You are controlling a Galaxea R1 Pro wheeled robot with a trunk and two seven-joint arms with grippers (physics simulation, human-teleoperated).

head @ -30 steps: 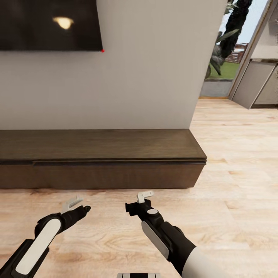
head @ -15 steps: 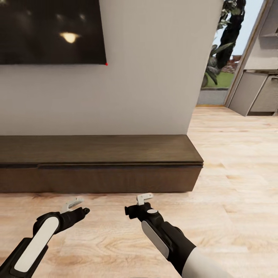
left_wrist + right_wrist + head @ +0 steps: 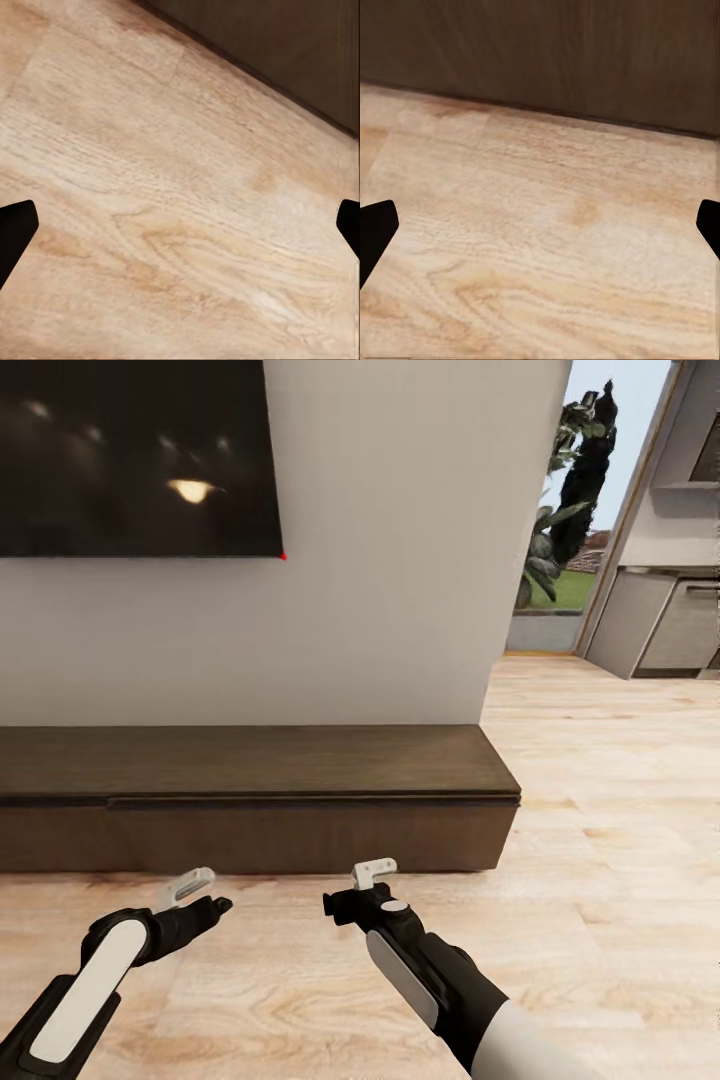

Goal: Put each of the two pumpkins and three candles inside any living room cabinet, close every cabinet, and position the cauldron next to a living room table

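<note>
The long, low dark-brown cabinet (image 3: pixel 250 760) stands against the white wall, and both of its drawer fronts look shut. My left gripper (image 3: pixel 200 890) hangs open and empty over the wood floor just in front of it. My right gripper (image 3: pixel 365 880) is also open and empty, a little to the right. The left wrist view looks past the left gripper (image 3: pixel 180 225) at bare floor with the cabinet's base (image 3: pixel 300 60) beyond. In the right wrist view, the right gripper (image 3: pixel 540 225) faces the cabinet front (image 3: pixel 540 52). The pumpkins, candles, cauldron and table are out of view.
A dark TV screen (image 3: pixel 130 455) hangs on the wall above the cabinet. Right of the wall's end, the floor (image 3: pixel 610 810) runs on to a glass door with plants outside (image 3: pixel 565 520) and grey kitchen units (image 3: pixel 670 620).
The whole picture has shifted down, so the camera has moved: more of the TV shows and the cabinet sits lower. Both arms keep their pose.
</note>
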